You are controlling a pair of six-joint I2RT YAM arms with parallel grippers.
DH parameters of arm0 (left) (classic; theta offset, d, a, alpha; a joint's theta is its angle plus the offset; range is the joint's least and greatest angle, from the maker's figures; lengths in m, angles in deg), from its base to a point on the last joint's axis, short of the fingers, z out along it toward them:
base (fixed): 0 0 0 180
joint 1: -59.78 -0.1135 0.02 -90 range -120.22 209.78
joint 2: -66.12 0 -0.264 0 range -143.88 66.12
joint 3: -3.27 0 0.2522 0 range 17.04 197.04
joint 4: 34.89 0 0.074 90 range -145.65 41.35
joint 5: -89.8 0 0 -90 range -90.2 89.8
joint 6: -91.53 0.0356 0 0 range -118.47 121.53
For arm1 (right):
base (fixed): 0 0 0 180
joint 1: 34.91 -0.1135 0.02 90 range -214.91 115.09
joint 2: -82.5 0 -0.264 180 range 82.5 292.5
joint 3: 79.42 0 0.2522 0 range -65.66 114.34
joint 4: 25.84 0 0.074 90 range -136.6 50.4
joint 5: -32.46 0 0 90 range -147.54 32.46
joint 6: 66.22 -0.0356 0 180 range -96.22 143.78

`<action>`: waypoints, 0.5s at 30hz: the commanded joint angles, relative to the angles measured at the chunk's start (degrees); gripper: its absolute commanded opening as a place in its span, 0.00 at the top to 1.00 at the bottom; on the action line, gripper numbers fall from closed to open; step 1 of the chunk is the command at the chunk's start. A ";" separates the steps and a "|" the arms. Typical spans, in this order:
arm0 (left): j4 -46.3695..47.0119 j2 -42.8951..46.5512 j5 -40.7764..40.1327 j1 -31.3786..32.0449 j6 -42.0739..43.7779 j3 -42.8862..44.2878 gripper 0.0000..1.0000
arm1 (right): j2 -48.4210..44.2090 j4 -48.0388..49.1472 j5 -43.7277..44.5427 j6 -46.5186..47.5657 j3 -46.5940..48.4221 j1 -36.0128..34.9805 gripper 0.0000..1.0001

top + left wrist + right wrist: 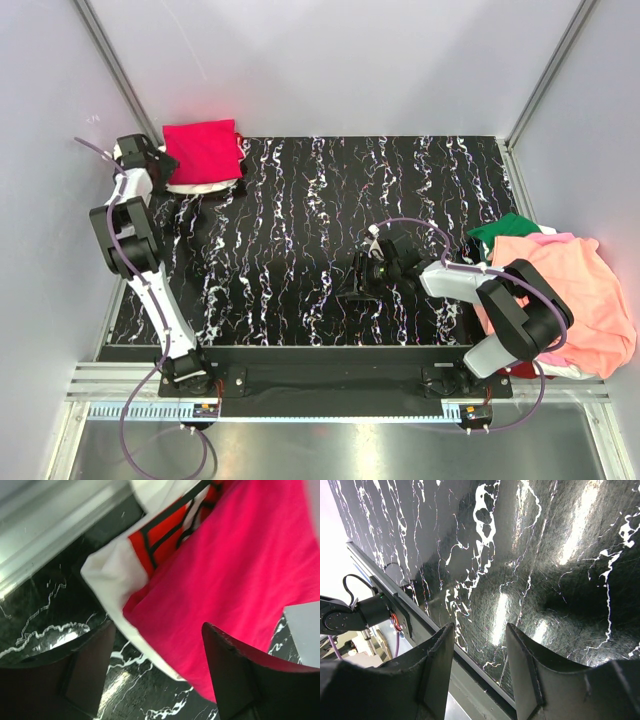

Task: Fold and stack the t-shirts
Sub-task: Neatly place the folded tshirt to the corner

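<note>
The left gripper (pixel 157 630), jaws apart, hangs over the stacked crimson tee (pixel 240 570); right of it, the right gripper (pixel 480 627), likewise apart, must tackle the heap (pixel 575 290).

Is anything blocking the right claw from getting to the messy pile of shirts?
Nothing lies on the table between them. The right gripper is open and empty, but it points left, away from the pile of t-shirts. Only the right arm itself sits between them, so it would have to swing back around.
</note>
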 commanded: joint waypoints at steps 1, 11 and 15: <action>2.25 1.18 0.69 0.04 -2.48 0.05 0.27 | -1.83 1.71 -0.27 0.58 0.23 -0.31 0.47; 1.72 -2.59 0.77 0.12 -1.87 2.86 0.48 | -1.74 1.71 -0.27 0.40 0.31 -0.39 0.48; 1.28 -5.76 1.65 0.30 -2.13 6.37 0.60 | -1.57 1.62 -0.27 0.49 0.40 -0.31 0.48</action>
